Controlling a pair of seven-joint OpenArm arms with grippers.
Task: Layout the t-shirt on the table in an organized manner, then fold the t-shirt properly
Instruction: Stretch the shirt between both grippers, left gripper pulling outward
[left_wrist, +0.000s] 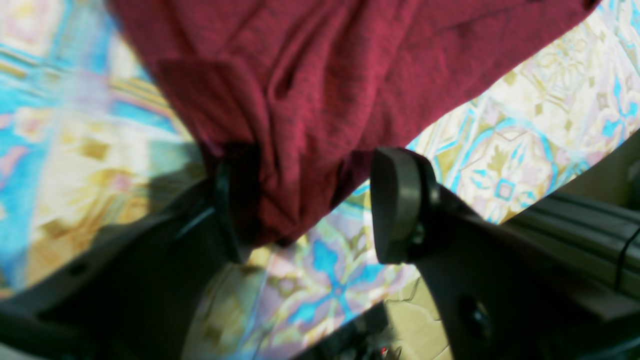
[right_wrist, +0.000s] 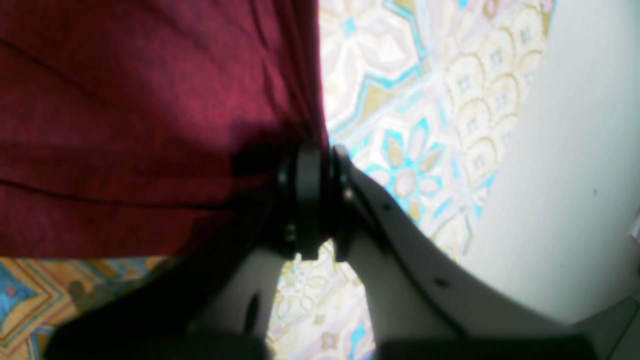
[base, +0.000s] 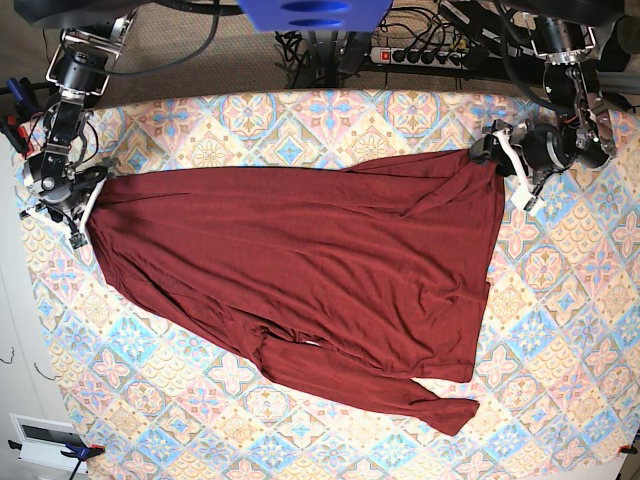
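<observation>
The t-shirt (base: 300, 270) lies spread across the middle of the desk (base: 560, 330), stretched wide between the two arms, its lower part trailing toward the near edge in a loose, wrinkled tongue. This looks like the laying-out step, not yet the folding.

At the shirt's far corner on the base view's right, the left tool (left_wrist: 305, 200) stands open: its pads are parted, and a bunched fold of maroon cloth hangs between them, draped against one pad and clear of the other. It seems to be about to grip that corner.

At the shirt's opposite end, the right tool (right_wrist: 320, 200) is clenched on the cloth's edge, pads nearly together with a thin pinch of fabric held taut from them.

By my reading, the next move calls for the left arm to close on the corner and pull it taut, then for both to smooth the crooked lower part square before any fold begins.
</observation>
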